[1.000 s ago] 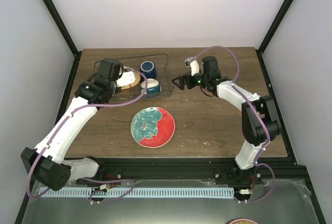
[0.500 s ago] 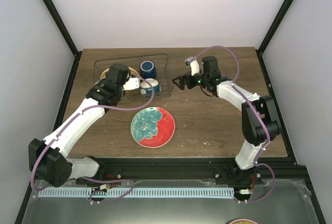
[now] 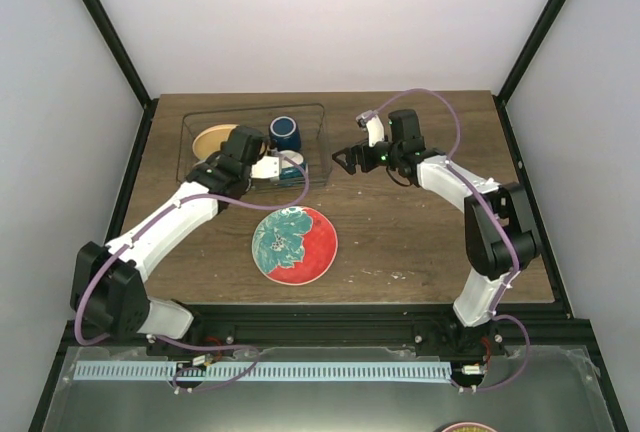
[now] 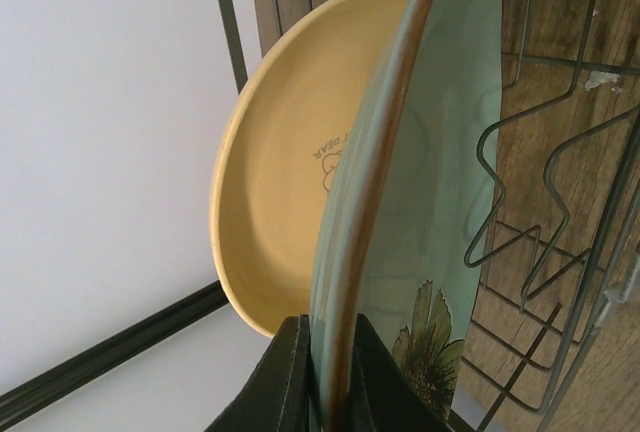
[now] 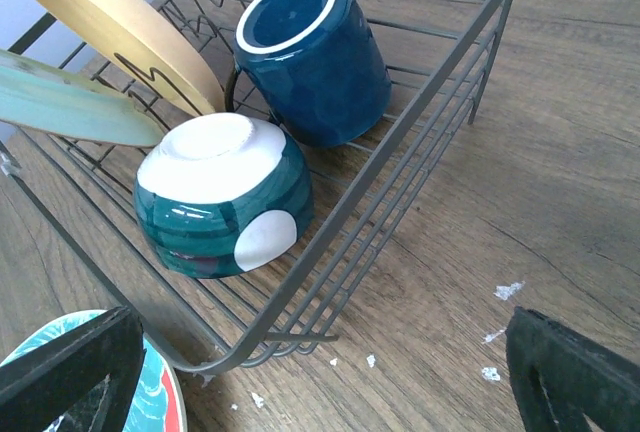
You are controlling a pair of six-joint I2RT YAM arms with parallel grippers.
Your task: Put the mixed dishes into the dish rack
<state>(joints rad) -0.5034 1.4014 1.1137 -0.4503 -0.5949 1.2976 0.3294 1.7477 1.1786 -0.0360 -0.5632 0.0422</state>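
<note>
Your left arm has swung right along the dish rack (image 5: 405,152), and its pincer (image 4: 335,377) is clamped on the rim of the mint-green plate (image 4: 430,182). That plate is held on edge just beside the orange-yellow plate (image 4: 275,172). Your right pincer (image 3: 345,160) hangs wide open and empty beside the rack, where the mug (image 5: 315,57) and bowl (image 5: 220,197) lie.

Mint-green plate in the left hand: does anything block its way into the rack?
Nothing visible does. The mint-green plate, gripped on edge by the left hand, is inside the dish rack, beside the orange-yellow plate.
</note>
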